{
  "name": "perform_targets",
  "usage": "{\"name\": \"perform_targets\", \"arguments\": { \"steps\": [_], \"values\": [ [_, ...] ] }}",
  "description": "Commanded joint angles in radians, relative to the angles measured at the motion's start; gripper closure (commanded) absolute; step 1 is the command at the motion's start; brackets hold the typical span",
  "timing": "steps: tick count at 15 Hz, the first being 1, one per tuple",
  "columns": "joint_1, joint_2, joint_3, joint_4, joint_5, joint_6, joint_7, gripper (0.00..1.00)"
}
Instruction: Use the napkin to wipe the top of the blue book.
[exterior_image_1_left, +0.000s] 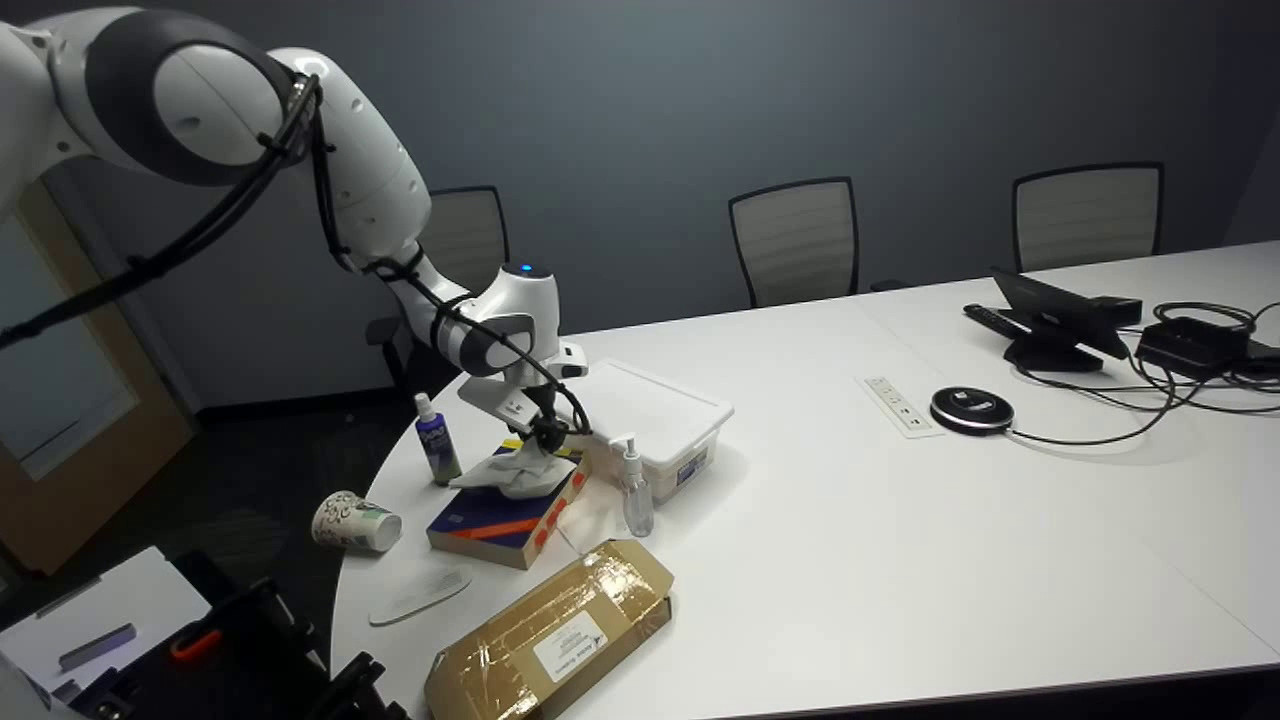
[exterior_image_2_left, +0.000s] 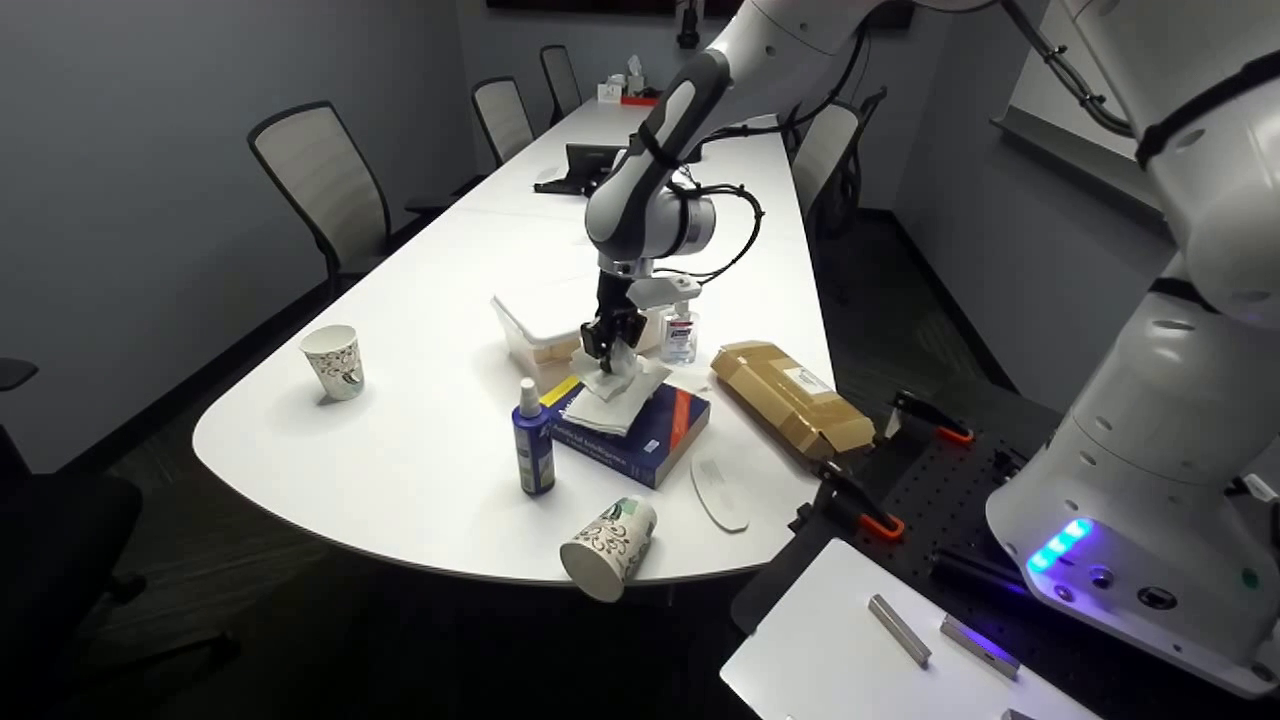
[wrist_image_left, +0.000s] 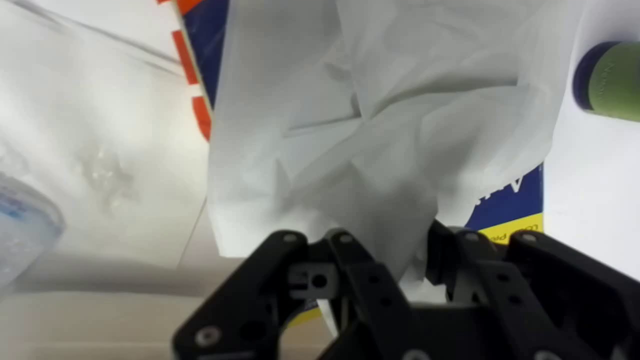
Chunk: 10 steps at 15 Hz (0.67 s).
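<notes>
Gripper (wrist_image_left: 400, 247) pinching the napkin (wrist_image_left: 380, 140) — loose folds spread across the top of the blue book (exterior_image_1_left: 484, 508), flat on the white table (exterior_image_1_left: 900, 520). Spray bottle (exterior_image_2_left: 534, 445) upright just beside the book; patterned cup (exterior_image_2_left: 615, 540) on its side at the table edge — tan package (exterior_image_2_left: 780, 402) near the book.
</notes>
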Motion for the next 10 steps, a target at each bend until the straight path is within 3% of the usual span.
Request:
{"name": "perform_targets", "arguments": {
  "steps": [1,6,10],
  "values": [
    [0.023,0.013,-0.053,0.051,-0.037,-0.031,0.044,0.97],
    [0.014,0.018,-0.088,0.027,-0.030,-0.035,0.067,0.97],
    [-0.005,0.018,-0.070,-0.005,-0.015,-0.069,0.066,0.97]
  ]
}}
